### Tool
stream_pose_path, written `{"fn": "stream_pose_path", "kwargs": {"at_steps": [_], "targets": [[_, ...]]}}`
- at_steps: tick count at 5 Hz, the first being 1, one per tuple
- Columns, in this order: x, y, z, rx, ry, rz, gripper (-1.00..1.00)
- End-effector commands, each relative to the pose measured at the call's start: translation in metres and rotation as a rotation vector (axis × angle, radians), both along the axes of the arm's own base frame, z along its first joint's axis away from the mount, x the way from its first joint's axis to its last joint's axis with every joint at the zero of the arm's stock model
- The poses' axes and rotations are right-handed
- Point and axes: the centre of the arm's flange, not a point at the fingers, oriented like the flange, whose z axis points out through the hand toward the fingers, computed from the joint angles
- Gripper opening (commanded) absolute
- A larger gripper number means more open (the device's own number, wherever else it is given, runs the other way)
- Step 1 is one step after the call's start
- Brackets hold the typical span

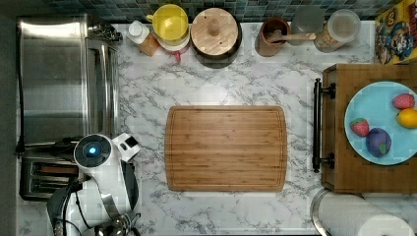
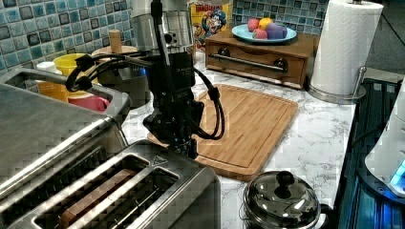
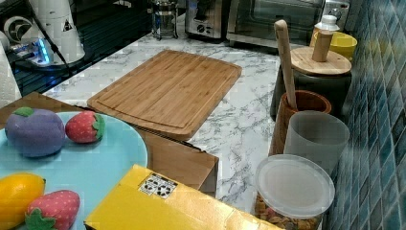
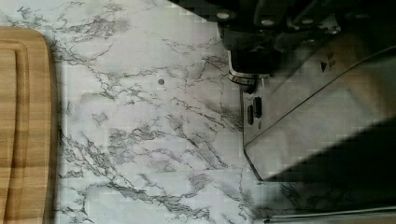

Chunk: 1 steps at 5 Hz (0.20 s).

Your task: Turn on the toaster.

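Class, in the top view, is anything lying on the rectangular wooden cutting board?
No, the wooden cutting board lies bare on the marble counter.

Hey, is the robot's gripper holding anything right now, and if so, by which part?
It cannot be told. The gripper sits at the end of the toaster, right by the lever, but the fingers are hidden, so a hold can't be confirmed.

The steel two-slot toaster (image 2: 119,195) stands upright on the marble counter beside the toaster oven.
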Motion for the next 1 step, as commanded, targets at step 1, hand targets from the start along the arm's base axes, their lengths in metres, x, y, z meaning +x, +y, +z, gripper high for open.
{"fn": "stream_pose_path", "kwargs": {"at_steps": [1], "targets": [[-0.0484, -0.1006, -0.1505, -0.155, 0.220, -0.091, -1.00]]}}
